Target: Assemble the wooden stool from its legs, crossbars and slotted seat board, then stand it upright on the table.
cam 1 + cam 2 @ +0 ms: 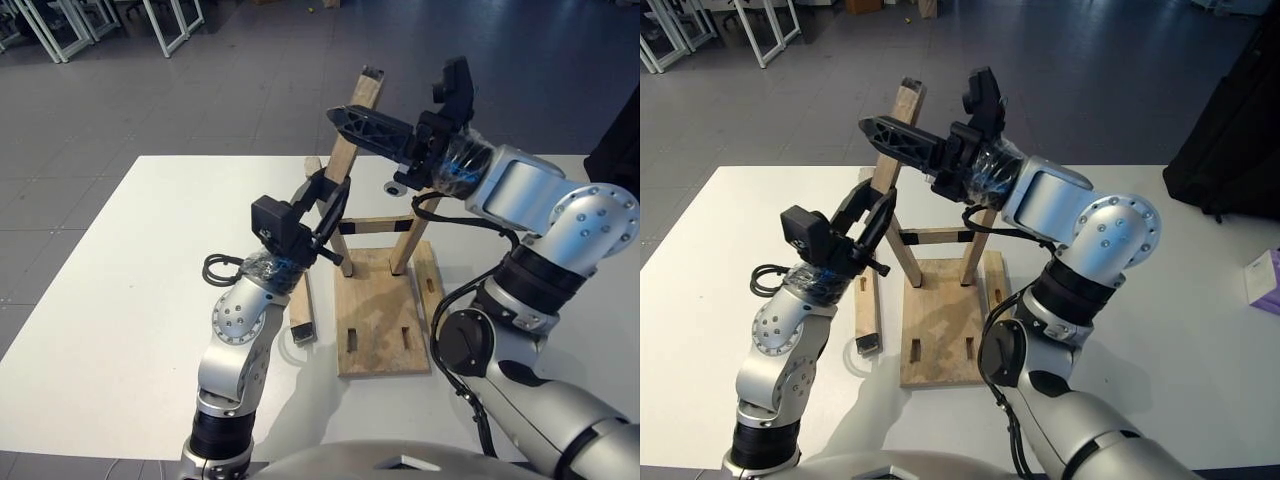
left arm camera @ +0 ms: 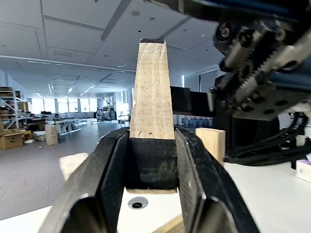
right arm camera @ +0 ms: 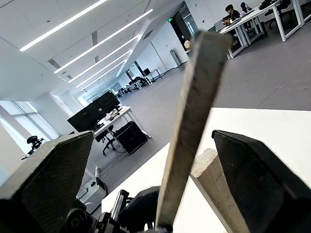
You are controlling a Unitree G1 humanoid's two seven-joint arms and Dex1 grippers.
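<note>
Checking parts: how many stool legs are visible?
3. Two stand on the seat board: left leg behind the left gripper, right leg behind the right arm. Third leg lies left of the board. Others may be hidden.

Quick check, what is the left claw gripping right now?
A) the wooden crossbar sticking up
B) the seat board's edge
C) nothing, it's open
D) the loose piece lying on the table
A: the left claw is shut on the wooden crossbar, a finger pressed against each side.
</note>
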